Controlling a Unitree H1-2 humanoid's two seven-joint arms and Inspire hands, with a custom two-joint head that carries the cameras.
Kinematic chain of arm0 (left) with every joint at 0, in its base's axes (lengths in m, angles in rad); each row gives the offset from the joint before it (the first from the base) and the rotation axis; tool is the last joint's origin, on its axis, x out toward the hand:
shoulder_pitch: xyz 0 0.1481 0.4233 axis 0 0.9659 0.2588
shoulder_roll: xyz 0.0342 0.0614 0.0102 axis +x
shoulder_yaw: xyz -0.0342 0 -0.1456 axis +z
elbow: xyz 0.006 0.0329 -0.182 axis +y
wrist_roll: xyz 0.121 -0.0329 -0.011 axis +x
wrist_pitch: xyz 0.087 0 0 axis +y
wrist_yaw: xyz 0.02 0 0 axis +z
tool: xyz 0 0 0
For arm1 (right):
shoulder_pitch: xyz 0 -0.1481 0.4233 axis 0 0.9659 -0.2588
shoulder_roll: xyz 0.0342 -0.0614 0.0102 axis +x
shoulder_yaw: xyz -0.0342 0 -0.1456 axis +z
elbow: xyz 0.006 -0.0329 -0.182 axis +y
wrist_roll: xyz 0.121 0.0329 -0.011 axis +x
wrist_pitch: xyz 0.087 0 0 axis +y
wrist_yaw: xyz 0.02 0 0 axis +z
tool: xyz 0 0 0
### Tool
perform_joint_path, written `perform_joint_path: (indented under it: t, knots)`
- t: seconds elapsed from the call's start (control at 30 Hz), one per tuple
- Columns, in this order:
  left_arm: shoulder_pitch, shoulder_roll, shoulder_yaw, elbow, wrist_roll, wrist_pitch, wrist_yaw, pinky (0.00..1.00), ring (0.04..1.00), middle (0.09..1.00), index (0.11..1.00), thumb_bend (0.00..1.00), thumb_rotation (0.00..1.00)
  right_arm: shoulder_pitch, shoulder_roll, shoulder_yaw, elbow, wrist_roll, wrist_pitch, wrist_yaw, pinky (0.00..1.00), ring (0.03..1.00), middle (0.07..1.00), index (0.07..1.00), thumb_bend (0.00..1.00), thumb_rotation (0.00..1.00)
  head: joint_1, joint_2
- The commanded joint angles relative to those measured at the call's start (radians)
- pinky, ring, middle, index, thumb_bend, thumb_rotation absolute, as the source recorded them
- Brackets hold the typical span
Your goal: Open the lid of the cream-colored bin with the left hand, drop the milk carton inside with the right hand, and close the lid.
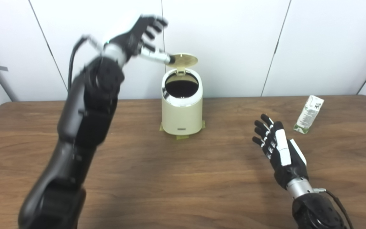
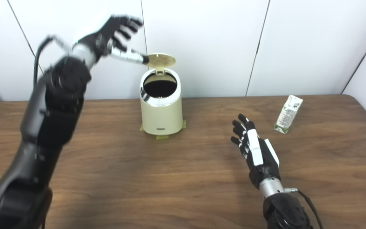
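Dark wood-grain table [image 1: 183, 178], white panelled wall [image 1: 233, 44] behind, thin dark seams, even light

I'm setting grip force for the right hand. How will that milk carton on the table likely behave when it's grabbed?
The milk carton looks like thin printed card, so it may dent under a hard squeeze. It stands upright on the table, so rolling seems unlikely, though it could slide on the smooth wood. It is small and probably light; how full it is cannot be seen. The right hand is open, apart from it.
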Motion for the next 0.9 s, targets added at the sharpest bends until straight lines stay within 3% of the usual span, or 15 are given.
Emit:
perform_joint_path:
  t: [0.0,0.07,0.1,0.13,0.17,0.23,0.33,0.53,0.7,0.87]
  knots:
    - [0.012,-0.025,0.031,-0.070,-0.033,0.002,0.060,0.61,0.742,0.794,0.805,0.62,0.19,-0.039,-0.009,-0.001,-0.028,-0.004,-0.012,0.003,0.86,0.924,0.918,0.922,0.71,0.75,0.000,0.001]
    - [0.073,-0.060,0.061,-0.111,-0.059,0.006,0.080,0.63,0.751,0.797,0.809,0.51,0.31,-0.043,-0.012,-0.001,-0.036,-0.007,-0.007,0.001,0.84,0.910,0.909,0.915,0.68,0.59,-0.004,0.003]
    - [0.106,-0.077,0.075,-0.131,-0.076,0.007,0.084,0.65,0.765,0.809,0.824,0.46,0.42,-0.047,-0.020,0.002,-0.037,-0.021,-0.011,0.001,0.83,0.904,0.905,0.911,0.69,0.50,-0.003,0.005]
    - [0.138,-0.091,0.086,-0.142,-0.098,0.000,0.099,0.71,0.796,0.827,0.850,0.43,0.66,-0.049,-0.033,0.011,-0.036,-0.050,-0.021,0.000,0.81,0.890,0.893,0.902,0.72,0.38,-0.003,0.005]
    - [0.168,-0.109,0.099,-0.149,-0.120,-0.009,0.121,0.72,0.800,0.831,0.860,0.42,0.78,-0.050,-0.043,0.017,-0.036,-0.071,-0.030,0.001,0.81,0.876,0.885,0.895,0.74,0.32,-0.005,0.006]
    - [0.221,-0.149,0.126,-0.162,-0.171,-0.028,0.168,0.72,0.799,0.852,0.890,0.44,0.91,-0.048,-0.055,0.023,-0.039,-0.092,-0.046,0.003,0.82,0.861,0.882,0.887,0.78,0.21,-0.013,0.009]
    - [0.298,-0.194,0.140,-0.202,-0.208,-0.046,0.227,0.71,0.821,0.896,0.946,0.48,0.98,-0.046,-0.069,0.026,-0.050,-0.115,-0.049,0.005,0.81,0.845,0.882,0.873,0.79,0.13,-0.022,0.007]
    - [0.415,-0.259,0.156,-0.260,-0.266,-0.064,0.319,0.83,0.899,0.946,0.990,0.54,1.00,-0.043,-0.071,-0.023,-0.042,-0.095,-0.058,-0.014,0.82,0.865,0.896,0.866,0.80,0.11,-0.046,0.008]
    - [0.493,-0.257,0.141,-0.289,-0.300,-0.087,0.339,0.95,0.928,0.943,0.990,0.56,1.00,-0.038,-0.072,-0.063,-0.038,-0.115,-0.085,-0.043,0.81,0.853,0.878,0.844,0.81,0.11,-0.113,0.012]
    - [0.529,-0.231,0.144,-0.309,-0.342,-0.060,0.326,0.98,0.943,0.942,0.987,0.57,1.00,-0.021,-0.043,-0.087,-0.140,-0.156,-0.016,-0.104,0.73,0.790,0.832,0.800,0.84,0.15,-0.265,0.026]
